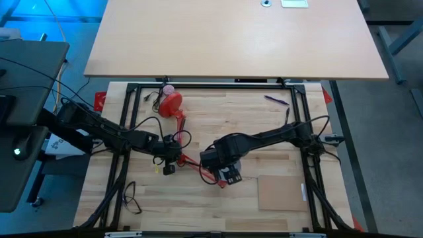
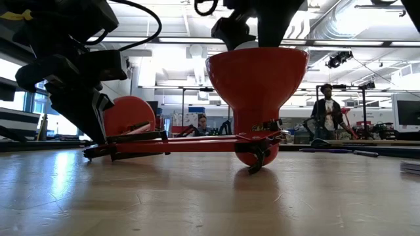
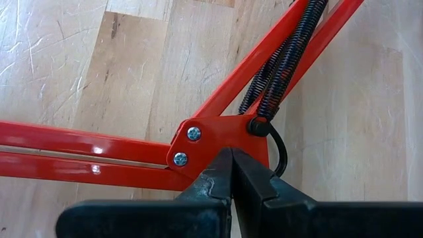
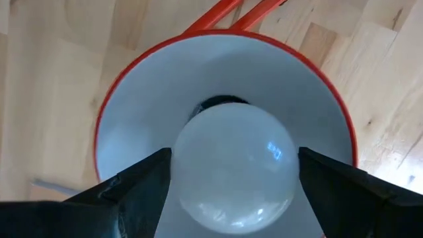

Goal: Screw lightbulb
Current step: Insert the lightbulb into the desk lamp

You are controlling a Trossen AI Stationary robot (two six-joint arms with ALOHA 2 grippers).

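A red desk lamp lies on the wooden table, its shade [image 2: 257,78] opening upward and its round base [image 1: 170,102] toward the far edge. The white lightbulb [image 4: 234,162] sits in the mouth of the shade's white inside [image 4: 132,119], over the dark socket [image 4: 218,103]. My right gripper [image 4: 234,178] stands above the shade, pointing down, shut on the bulb. My left gripper [image 3: 231,175] is shut at the elbow joint of the lamp's arm [image 3: 218,135], left of the shade in the high view. My left gripper has its shut fingertips [image 3: 218,178] on the red joint plate [image 3: 211,149] where the lamp's arm bars meet, slanting down from the table's left. Whether the plate's edge is between the tips, I cannot tell. The arm lies on the table. My right gripper pinches the bulb's round glass [image 4: 198,165] between its two fingers [image 4: 142,182], one on each side at the widest part. The fingers come from above, pointing down. The bulb stands upright, its lower end down in the shade and hidden by the glass.
A small pink ball [image 1: 168,88] lies beyond the lamp's base. A purple pen [image 1: 276,100] lies far right, a black cord [image 1: 132,195] near left, and a thin wooden sheet [image 1: 281,193] near right. A black frame [image 1: 218,86] borders the work area. People stand in the room behind [image 2: 326,108].
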